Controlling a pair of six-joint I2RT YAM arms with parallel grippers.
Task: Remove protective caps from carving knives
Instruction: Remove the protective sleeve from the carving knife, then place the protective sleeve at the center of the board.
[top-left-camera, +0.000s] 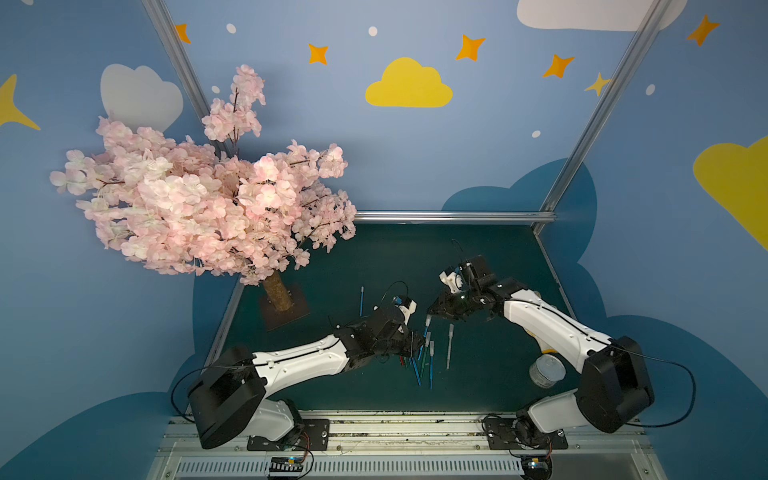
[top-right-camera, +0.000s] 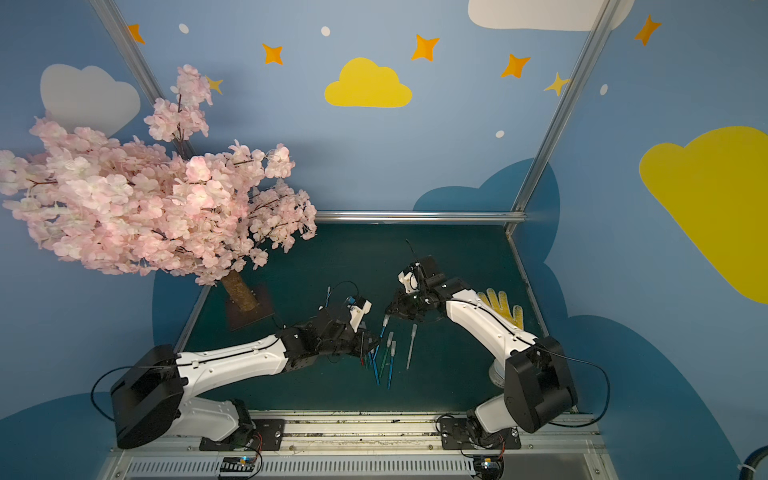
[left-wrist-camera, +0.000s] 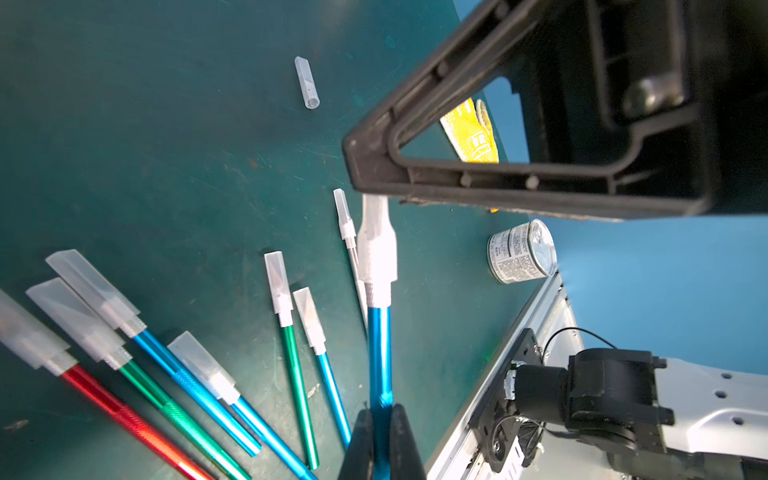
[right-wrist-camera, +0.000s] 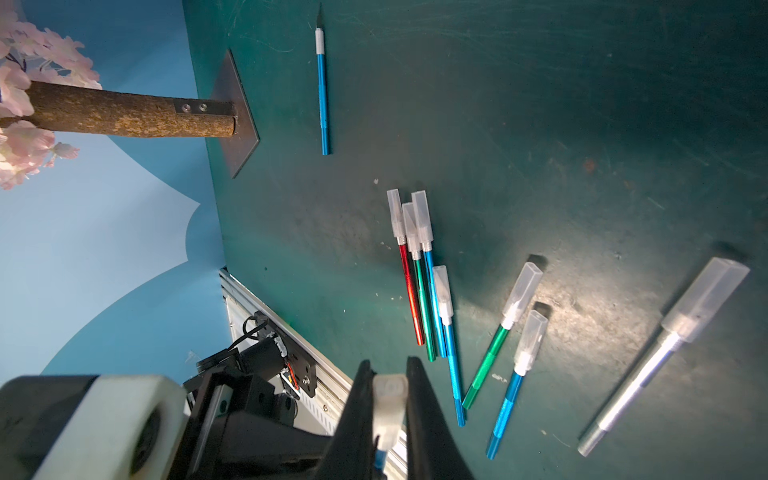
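Dark green surface (top-left-camera: 478, 270), blue wall (top-left-camera: 415, 166) with clouds and stars behind. A pink blossom tree (top-left-camera: 199, 199) stands on a plate in the corner beyond the left tool.

The left tool (left-wrist-camera: 380, 419) is clamped on the handle of a blue knife (left-wrist-camera: 379, 353). The right tool (right-wrist-camera: 388, 374) is pinched on the whitish cap (right-wrist-camera: 388, 399) at that knife's blade end. The cap is seated on the knife's collar. In both top views the tools meet nearly tip to tip, with the knife bridging them.

- Capped knives (left-wrist-camera: 178, 374) in red, green and blue fan out on the surface just beside and under the left tool.
- A whitish knife (right-wrist-camera: 644, 374), capped, lies apart from that bunch on the right tool's side.
- A bare blue knife (right-wrist-camera: 322, 91), blade exposed, lies well past the left tool near the tree plate.
- A loose cap (left-wrist-camera: 306, 83) lies alone near the right tool.
- A can (top-left-camera: 546, 372) sits behind the right tool, under its arm.
- A yellow glove (top-right-camera: 500, 305) lies behind that arm.
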